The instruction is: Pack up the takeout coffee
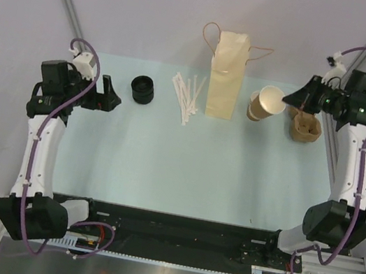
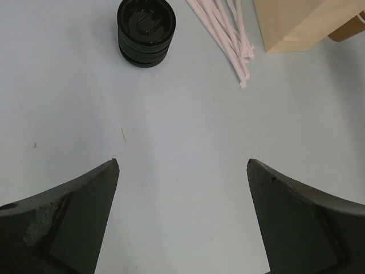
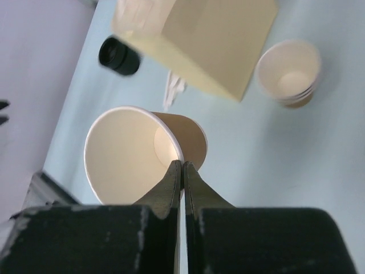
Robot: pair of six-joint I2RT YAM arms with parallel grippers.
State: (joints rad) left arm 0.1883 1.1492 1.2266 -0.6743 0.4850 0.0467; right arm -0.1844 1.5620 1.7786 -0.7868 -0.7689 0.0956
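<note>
The right gripper (image 3: pixel 182 166) pinches the rim of a tipped cup (image 3: pixel 128 160) with no lid yet, at the bag's (image 1: pixel 225 80) 3 o'clock. The left gripper (image 2: pixel 182 165) gapes wide and holds nothing. The cup should go down slowly and upright, before a lid comes from the lids (image 1: pixel 143 89) at the bag's 9 o'clock.

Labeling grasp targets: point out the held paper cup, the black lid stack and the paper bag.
held paper cup (image 3: pixel 128 157): right wrist view, on its inner wall.
black lid stack (image 2: pixel 146 21): left wrist view, on the top lid.
paper bag (image 1: pixel 225 80): top external view, on its broad side face.
</note>
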